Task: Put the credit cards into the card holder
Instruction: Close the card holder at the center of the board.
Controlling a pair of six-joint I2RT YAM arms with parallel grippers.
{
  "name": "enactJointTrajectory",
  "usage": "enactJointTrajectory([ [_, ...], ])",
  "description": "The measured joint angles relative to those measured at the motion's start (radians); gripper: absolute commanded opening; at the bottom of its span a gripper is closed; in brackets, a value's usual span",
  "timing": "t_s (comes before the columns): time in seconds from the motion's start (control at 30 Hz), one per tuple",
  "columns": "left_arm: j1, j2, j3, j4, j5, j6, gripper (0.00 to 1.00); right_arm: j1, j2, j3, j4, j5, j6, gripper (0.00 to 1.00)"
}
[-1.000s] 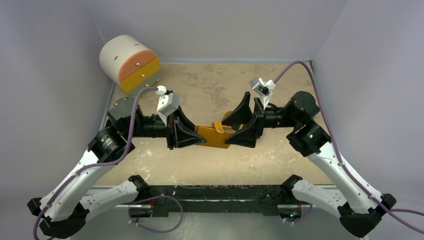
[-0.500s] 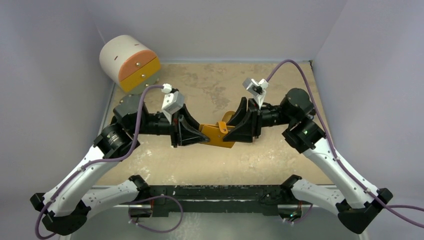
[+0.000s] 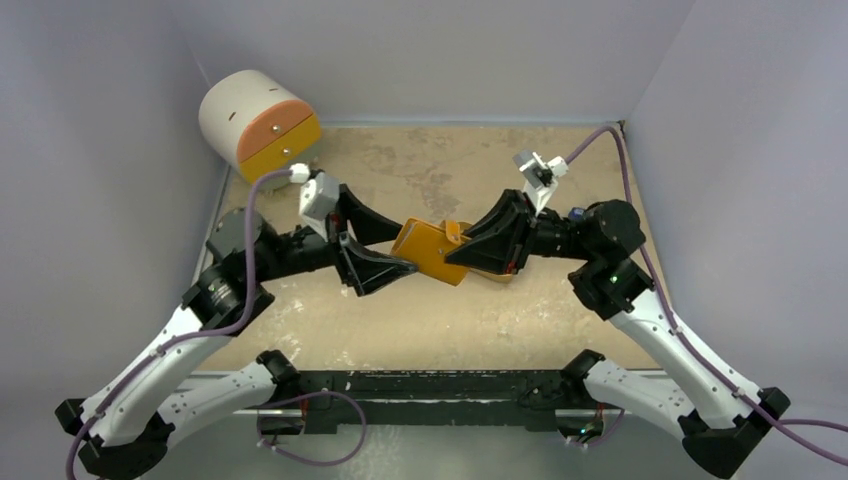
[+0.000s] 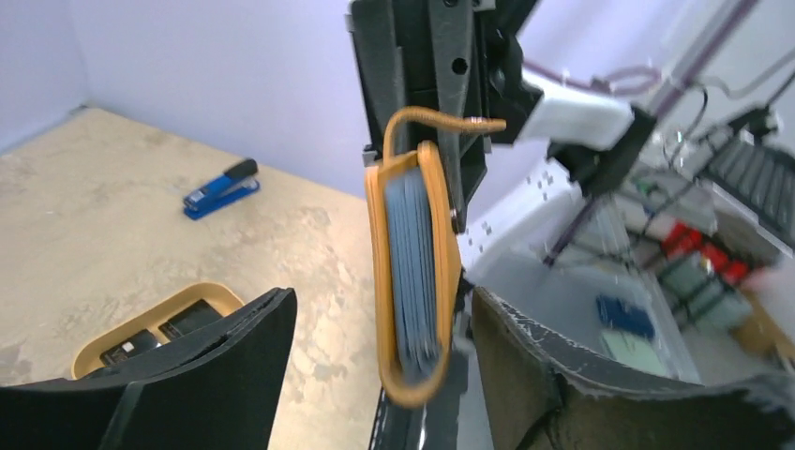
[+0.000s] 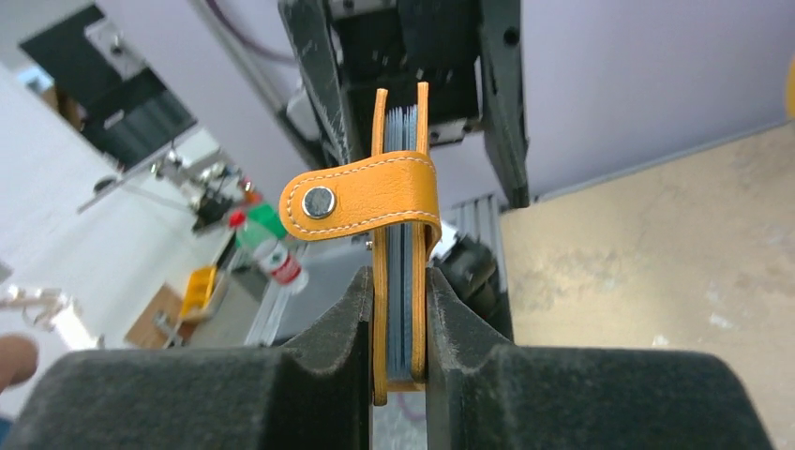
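The card holder (image 3: 430,250), a folded orange wallet, hangs above the table's middle between both arms. My right gripper (image 3: 462,247) is shut on its right end. In the right wrist view both pads squeeze the card holder (image 5: 401,187) just below its snap strap (image 5: 361,202). My left gripper (image 3: 408,247) is open, with its fingers either side of the left end and apart from it. The left wrist view shows the card holder (image 4: 412,272) edge-on, its blue-grey inner leaves showing. Two dark credit cards (image 4: 187,322) lie in an orange tray (image 4: 202,292).
A white cylinder box with orange drawers (image 3: 255,125) stands at the back left corner. A blue stapler (image 4: 220,187) lies on the tan table top near the wall. Walls close in the table on three sides.
My left gripper has opened and let go of the card holder. My right gripper has shut on it. The card holder has tilted and shifted slightly toward the back.
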Motion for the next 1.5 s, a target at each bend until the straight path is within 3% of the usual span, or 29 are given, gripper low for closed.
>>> enactJointTrajectory([
  [0.23,-0.001,-0.161,-0.227,0.361,-0.262,-0.256,0.76,0.000,-0.026,-0.062,0.226,0.233,0.104,0.00],
  [0.43,-0.001,-0.084,-0.290,0.648,-0.377,-0.428,0.78,0.005,0.027,-0.096,0.378,0.394,0.209,0.00],
  [0.53,-0.001,-0.030,-0.290,0.703,-0.397,-0.451,0.77,0.009,0.060,-0.114,0.440,0.454,0.267,0.00],
  [0.9,-0.001,0.076,-0.286,0.791,-0.456,-0.460,0.53,0.011,0.100,-0.148,0.557,0.559,0.398,0.00],
  [1.17,-0.003,0.124,-0.276,0.858,-0.455,-0.488,0.49,0.020,0.105,-0.152,0.572,0.574,0.420,0.00],
  [1.4,-0.031,0.162,-0.247,0.893,-0.447,-0.509,0.25,0.036,0.111,-0.152,0.575,0.581,0.420,0.00],
  [1.47,-0.040,0.168,-0.244,0.899,-0.446,-0.512,0.00,0.040,0.114,-0.152,0.576,0.582,0.420,0.00],
  [1.5,-0.041,0.169,-0.244,0.899,-0.446,-0.518,0.00,0.041,0.114,-0.152,0.577,0.584,0.417,0.00],
])
